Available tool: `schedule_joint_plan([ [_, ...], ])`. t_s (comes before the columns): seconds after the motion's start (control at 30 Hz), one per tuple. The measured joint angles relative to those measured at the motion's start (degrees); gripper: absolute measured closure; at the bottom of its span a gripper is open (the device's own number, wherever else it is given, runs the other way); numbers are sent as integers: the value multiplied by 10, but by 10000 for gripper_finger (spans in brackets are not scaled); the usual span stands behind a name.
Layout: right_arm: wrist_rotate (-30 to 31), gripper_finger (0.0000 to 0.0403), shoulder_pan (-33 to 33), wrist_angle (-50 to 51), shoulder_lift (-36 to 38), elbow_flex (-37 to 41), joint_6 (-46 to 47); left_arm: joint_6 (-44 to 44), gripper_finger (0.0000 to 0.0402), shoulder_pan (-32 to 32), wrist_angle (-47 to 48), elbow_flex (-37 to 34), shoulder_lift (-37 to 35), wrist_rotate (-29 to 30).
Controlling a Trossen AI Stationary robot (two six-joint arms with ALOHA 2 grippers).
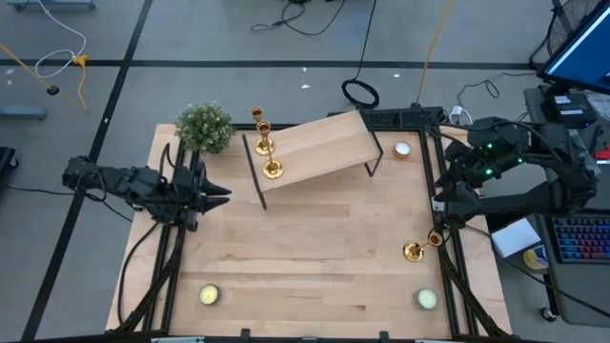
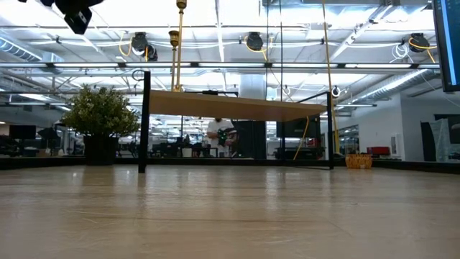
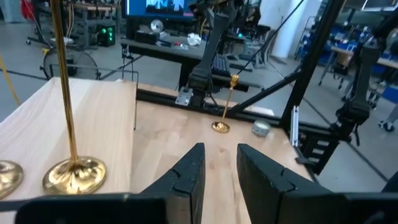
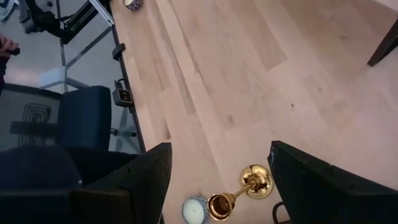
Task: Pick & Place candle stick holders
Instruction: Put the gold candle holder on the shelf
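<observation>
Two gold candle stick holders (image 1: 272,168) (image 1: 262,143) stand by their round bases on the left end of a raised wooden shelf (image 1: 319,148); the nearer one shows in the left wrist view (image 3: 73,171). A third holder (image 1: 414,251) stands on the table near the right edge. My right gripper (image 1: 441,211) hangs above it, open wide, and the holder (image 4: 249,185) shows below between its fingers, untouched. My left gripper (image 1: 217,193) is left of the shelf, its fingers (image 3: 219,171) a little apart and empty.
A small potted plant (image 1: 204,127) stands at the far left by the shelf. Tealight discs lie at the near left (image 1: 210,295), near right (image 1: 426,299) and far right (image 1: 402,149). The shelf stands on thin black legs (image 1: 255,171). Black frame rails (image 1: 456,276) run along the sides.
</observation>
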State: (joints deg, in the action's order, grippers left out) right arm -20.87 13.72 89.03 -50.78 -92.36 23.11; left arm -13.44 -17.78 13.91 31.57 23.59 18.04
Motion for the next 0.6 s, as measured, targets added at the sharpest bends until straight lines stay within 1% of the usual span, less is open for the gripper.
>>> schedule_joint_plan([
  [0.1, 1, 145, 0, 2, 0, 0, -12, 19, 309, 0, 6, 0, 0, -13],
  [0.23, 19, 145, 0, 11, -2, 0, -23, 68, 309, 0, -5, 0, -3, -74],
  [0.3, 31, 146, -3, 10, -4, 0, -28, 79, 309, 0, -3, 0, -8, -90],
  [0.43, 54, 149, -27, 10, -18, 0, -32, 80, 309, 0, 12, 0, -18, -90],
  [0.6, 67, 146, -79, 10, -54, 0, -32, 93, 309, 0, 10, -8, -34, -89],
])
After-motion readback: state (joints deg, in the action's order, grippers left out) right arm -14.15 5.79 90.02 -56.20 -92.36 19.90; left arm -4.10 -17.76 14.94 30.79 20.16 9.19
